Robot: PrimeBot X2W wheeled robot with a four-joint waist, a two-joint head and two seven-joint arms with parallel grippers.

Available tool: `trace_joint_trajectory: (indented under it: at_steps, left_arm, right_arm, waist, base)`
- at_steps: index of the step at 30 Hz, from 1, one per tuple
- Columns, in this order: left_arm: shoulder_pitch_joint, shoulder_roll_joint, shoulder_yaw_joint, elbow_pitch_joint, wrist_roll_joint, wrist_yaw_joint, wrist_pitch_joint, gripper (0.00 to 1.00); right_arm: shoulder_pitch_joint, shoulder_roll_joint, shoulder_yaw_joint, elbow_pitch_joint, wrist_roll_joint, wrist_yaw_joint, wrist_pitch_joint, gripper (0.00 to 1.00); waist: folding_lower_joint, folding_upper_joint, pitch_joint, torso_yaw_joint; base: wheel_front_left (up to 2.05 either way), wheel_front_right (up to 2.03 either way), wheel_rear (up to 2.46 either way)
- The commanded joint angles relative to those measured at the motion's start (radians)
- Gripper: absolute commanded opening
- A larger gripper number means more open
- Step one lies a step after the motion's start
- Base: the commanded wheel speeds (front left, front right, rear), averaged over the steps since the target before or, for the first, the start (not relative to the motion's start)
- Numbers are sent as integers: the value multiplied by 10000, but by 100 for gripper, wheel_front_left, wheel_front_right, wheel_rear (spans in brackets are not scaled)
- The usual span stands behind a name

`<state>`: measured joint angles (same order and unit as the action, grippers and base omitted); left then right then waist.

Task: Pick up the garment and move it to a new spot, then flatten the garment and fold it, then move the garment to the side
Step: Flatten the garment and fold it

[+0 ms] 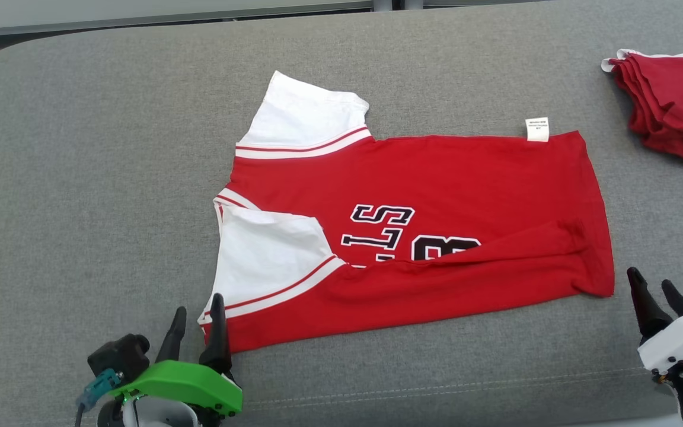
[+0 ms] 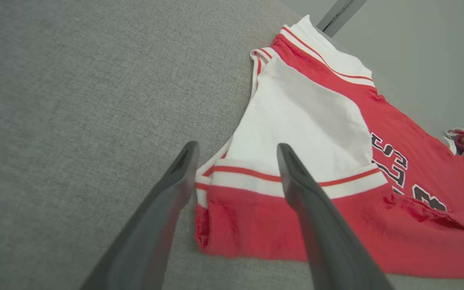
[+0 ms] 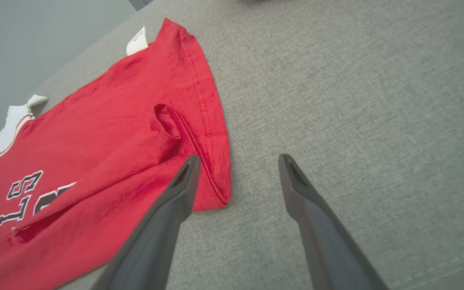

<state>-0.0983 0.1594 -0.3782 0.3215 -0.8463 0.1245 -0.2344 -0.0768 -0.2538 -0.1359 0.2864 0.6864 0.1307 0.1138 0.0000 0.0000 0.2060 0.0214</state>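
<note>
- One large red sports jersey [image 1: 436, 190] with white sleeve panels, red-and-white striped trim and black, white-outlined lettering is laid flat near the middle of a grey woven fabric surface [image 1: 80, 178].
- Its collar end is turned towards the robot's left and its hem towards the right.
- The near long edge is folded over onto the body, so the lettering and number are partly covered.
- One white sleeve is folded onto the front, and the other is spread out on the far side.
- A small white tag [image 1: 536, 129] is seen sticking out of the far edge, close to the hem.
- The left gripper [image 1: 199, 303] is placed at the near left corner of the jersey.
- Its two long dark fingers [image 2: 163, 213] are spread wide and nothing is clamped between them. The striped corner is seen through the gap, and the tips are held clear above the cloth.
- The right gripper [image 1: 650, 279] is placed just beside the near right hem corner, over bare surface.
- Its fingers [image 3: 171, 213] are likewise spread wide, and nothing is held.
- A stack of plain darker-red cloth [image 1: 673, 101] is set at the far right, well apart from the jersey.
</note>
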Motion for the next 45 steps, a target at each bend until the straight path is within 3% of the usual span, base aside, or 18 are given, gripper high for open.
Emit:
trace_joint_trajectory:
  at_steps: [1,9,16,19,23,25,37,45]
  left_arm:
    - [-205,250,-9,-217,263,97,79,100]
    - [-2006,1346,-633,-1219,1135,-60,1593,100]
    - [-4470,2218,-1054,-1137,1275,-1121,3531,100]
    - [-5391,2324,-1263,-650,1431,-1442,4031,100]
    - [-6201,2256,-1500,-74,1603,-1704,4333,100]
    - [-6816,1957,-1650,543,1757,-1797,4294,100]
    - [-9372,1034,-1923,3494,2363,-1708,3937,100]
    - [-10797,962,-1983,5377,2630,-1675,3877,100]
  right_arm:
    - [142,-158,-142,-330,-171,-1,72,100]
    - [-344,-688,-436,-1846,-621,-1,983,100]
    - [-1270,-1145,-106,-2275,-874,-2,1835,100]
    - [-1739,-1246,134,-2292,-935,-2,2010,100]
    - [-2103,-1267,310,-2351,-863,-1,2077,100]
    - [-2319,-1323,453,-2439,-771,-2,2122,100]
    - [-3034,-1586,962,-3208,-519,-1,2413,100]
    - [-3614,-1562,1583,-3535,-543,-2,2442,100]
  waist:
    - [0,0,-26,-82]
    - [0,0,111,-272]
    - [0,0,727,-463]
    - [0,0,1117,-616]
    - [0,0,1532,-760]
    - [0,0,1904,-874]
    - [0,0,2997,-1329]
    - [0,0,3467,-1827]
  base:
    - [0,0,0]
    - [0,0,0]
    - [0,0,0]
    - [0,0,0]
    - [0,0,0]
    - [0,0,0]
    - [0,0,0]
    - [0,0,0]
